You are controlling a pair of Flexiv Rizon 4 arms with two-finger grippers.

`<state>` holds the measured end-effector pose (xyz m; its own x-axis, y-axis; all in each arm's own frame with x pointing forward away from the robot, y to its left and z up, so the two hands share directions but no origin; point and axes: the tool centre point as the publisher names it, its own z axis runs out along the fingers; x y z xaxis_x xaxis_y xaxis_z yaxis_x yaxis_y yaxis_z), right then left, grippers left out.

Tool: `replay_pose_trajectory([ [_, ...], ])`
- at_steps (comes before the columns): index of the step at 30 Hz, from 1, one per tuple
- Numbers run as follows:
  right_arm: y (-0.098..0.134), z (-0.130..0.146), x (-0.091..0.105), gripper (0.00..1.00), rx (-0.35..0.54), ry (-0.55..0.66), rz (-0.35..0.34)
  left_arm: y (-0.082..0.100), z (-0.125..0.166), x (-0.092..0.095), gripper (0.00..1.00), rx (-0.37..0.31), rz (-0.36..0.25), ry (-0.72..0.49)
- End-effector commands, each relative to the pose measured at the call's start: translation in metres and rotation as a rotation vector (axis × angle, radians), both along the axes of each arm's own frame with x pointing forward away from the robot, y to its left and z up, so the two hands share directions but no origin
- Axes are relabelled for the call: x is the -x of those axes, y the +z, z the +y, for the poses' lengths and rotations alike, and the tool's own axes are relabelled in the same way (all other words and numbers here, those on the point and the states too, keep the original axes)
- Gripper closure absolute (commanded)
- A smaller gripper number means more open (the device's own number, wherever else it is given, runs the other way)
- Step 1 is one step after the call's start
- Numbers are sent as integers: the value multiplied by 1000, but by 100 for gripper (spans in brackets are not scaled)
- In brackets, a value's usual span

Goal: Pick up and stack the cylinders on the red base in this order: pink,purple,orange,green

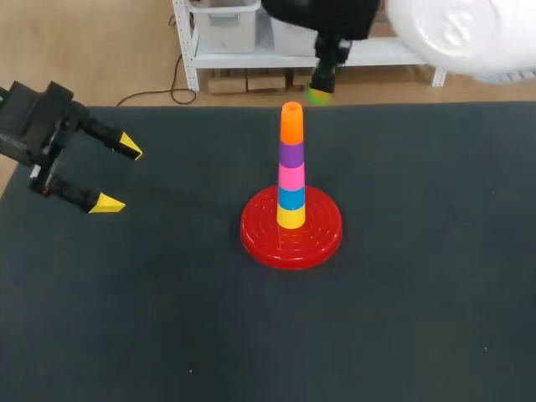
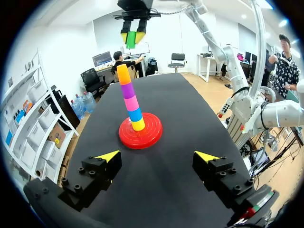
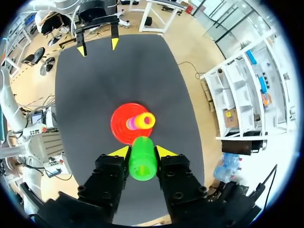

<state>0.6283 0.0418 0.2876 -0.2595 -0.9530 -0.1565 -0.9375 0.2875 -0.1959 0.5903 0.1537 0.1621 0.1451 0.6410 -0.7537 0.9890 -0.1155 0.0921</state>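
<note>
Head view is taken up mostly by the dark table (image 1: 126,318), with the right arm (image 1: 469,33) coming in over its far edge and the left gripper (image 1: 119,176) kept near the left edge, spread wide with nothing in it. Near the middle the red base (image 1: 260,239) is seen, and on its centre a tower (image 1: 291,167) is built: yellow cylinder (image 1: 291,218), blue cylinder (image 1: 291,198), pink cylinder (image 1: 291,176), purple cylinder (image 1: 291,154) and orange cylinder (image 1: 291,124) on top. The green cylinder (image 3: 142,164) is clamped from both sides by the right gripper (image 3: 143,152), well clear of the table. In the right wrist view it is seen just beside the tower's top, not yet over it. Only this last piece appears to be left. Trouble is to be expected from poor centring — if the green cylinder is lowered off-axis, the orange cylinder could be clipped and the slim tower tipped, or the piece could be let go askew and lost over the far edge.
</note>
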Motion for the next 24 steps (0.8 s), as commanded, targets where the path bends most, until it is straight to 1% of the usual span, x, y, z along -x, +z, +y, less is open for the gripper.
replay_pose_trajectory([
  [1, 3, 14, -15, 100, 63, 4, 64, -1, 1, 1, 0, 4, -5, 0],
  [3, 1, 18, -18, 100, 77, 9, 80, -1, 1, 1, 0, 4, -5, 0],
  [6, -2, 23, -20, 100, 90, 11, 85, -1, 1, 1, 0, 4, -5, 0],
  [12, -14, 27, -21, 100, 92, 15, 113, -1, 1, 1, 0, 4, -5, 0],
  [19, -20, 27, -23, 100, 95, 10, 124, -1, 1, 1, 0, 4, -5, 0],
  [24, -21, 25, -27, 100, 75, -1, 122, -1, 1, 1, 0, 4, -5, 0],
])
